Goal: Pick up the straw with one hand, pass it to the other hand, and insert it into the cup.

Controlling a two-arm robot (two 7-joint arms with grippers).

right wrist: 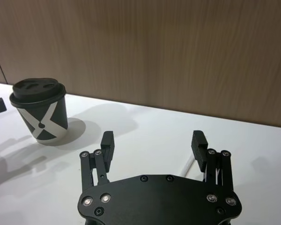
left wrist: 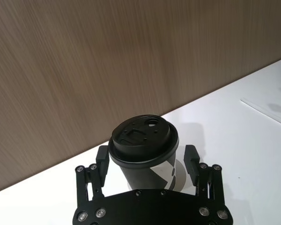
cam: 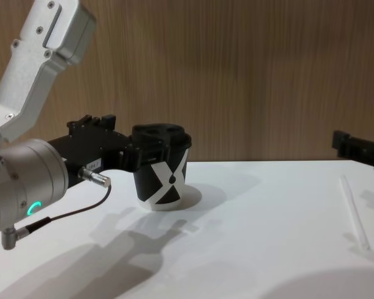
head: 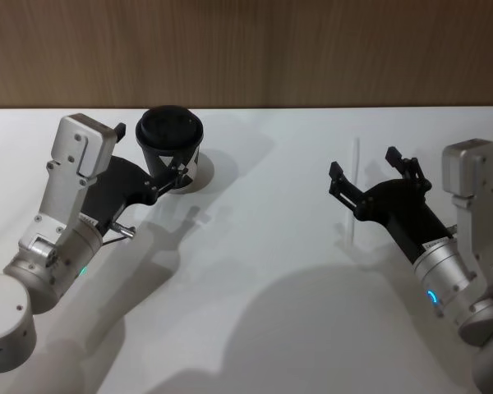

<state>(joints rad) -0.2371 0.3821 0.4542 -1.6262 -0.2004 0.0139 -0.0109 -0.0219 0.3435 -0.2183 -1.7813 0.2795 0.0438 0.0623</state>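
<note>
Left hand (head: 171,176) is spread on either side of the cup (cam: 162,174), which stands near the table's (head: 271,271) far edge; contact is hard to judge. Right hand (head: 364,164) gapes wide and empty over the straw (cam: 354,212), which lies flat toward the right edge and is partly hidden beneath the hand.

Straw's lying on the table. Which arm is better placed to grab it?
Right. The right gripper hovers open just above the straw, which lies at the right of the table. The left gripper is far off, open around the cup.
</note>
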